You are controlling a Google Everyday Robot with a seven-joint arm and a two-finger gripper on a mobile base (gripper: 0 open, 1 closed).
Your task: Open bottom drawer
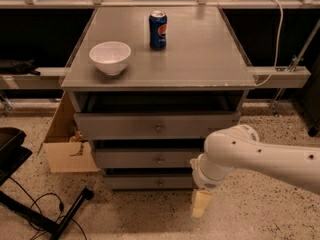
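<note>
The grey cabinet (pixel 165 69) has three drawers. The bottom drawer (pixel 145 182) is the lowest and narrowest, with a small round knob (pixel 159 183) on its flat front. It sits about flush under the middle drawer (pixel 145 159). The top drawer (pixel 155 126) juts out a little. My white arm (pixel 260 156) comes in from the right. My gripper (pixel 201 204) hangs low at the cabinet's lower right corner, right of the bottom drawer's knob and a little below it, not touching the knob.
A white bowl (pixel 110 57) and a blue soda can (pixel 158 29) stand on the cabinet top. An open cardboard box (pixel 65 144) leans at the cabinet's left. A black stand and cables (pixel 45 214) lie on the speckled floor at the lower left.
</note>
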